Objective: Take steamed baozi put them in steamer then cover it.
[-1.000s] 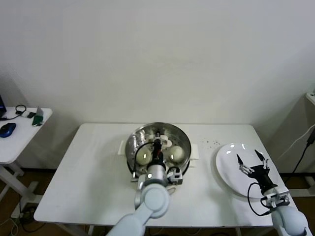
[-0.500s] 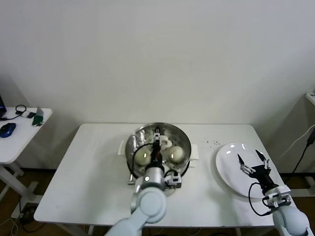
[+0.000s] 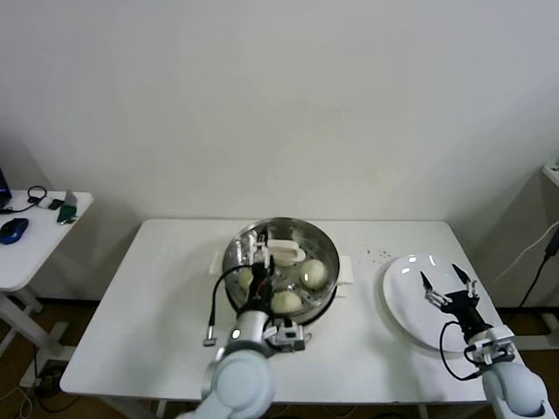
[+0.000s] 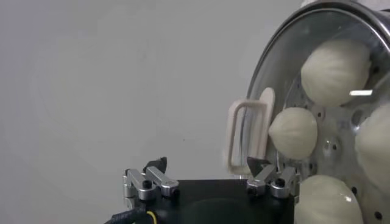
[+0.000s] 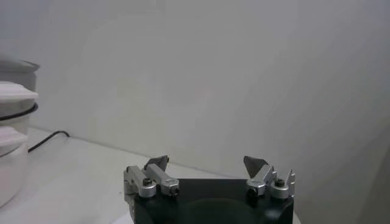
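Head view: the left pincer [image 3: 255, 262], spread and empty, hangs over the steamer [image 3: 281, 258], where the steamed baozi [image 3: 286, 301] rest. The right pincer [image 3: 446, 285], spread, waits above the plate [image 3: 404, 301].

Left wrist view: raise the pincer straight up, avoiding the rim. Cover visible.

Soft, even light fills the head view, with only faint shadows on the worktop [image 3: 166, 305]. Small bright glints sit on the steamer [image 3: 281, 257] rim and the baozi [image 4: 336, 72]. In the left wrist view the nearest baozi look slightly soft.
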Controlling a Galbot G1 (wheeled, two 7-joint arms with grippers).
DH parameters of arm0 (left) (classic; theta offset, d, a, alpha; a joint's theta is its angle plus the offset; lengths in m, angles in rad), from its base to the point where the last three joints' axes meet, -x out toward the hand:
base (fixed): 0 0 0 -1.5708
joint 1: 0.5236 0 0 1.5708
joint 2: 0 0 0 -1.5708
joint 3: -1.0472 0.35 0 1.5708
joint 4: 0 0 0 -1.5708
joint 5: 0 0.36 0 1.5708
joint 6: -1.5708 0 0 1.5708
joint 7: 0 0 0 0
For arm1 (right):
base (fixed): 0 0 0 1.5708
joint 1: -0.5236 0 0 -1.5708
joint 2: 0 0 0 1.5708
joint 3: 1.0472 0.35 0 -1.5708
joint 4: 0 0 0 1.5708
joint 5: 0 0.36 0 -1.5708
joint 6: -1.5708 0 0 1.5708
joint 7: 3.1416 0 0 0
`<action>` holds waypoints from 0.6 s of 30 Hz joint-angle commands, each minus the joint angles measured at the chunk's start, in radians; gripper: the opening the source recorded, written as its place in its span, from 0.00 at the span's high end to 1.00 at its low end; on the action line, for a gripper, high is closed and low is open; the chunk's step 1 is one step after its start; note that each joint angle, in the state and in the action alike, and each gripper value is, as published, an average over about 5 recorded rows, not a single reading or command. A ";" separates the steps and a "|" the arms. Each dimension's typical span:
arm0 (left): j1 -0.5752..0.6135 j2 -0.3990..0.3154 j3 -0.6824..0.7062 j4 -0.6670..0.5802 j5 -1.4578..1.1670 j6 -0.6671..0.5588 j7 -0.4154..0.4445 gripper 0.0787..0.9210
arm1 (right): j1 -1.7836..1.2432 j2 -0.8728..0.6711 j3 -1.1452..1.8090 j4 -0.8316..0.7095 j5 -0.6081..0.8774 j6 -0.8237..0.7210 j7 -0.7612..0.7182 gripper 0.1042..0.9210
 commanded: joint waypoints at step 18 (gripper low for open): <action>0.491 0.026 -0.742 -0.010 -1.292 -0.888 -0.639 0.12 | -0.030 0.018 0.003 0.019 0.007 0.002 -0.005 0.12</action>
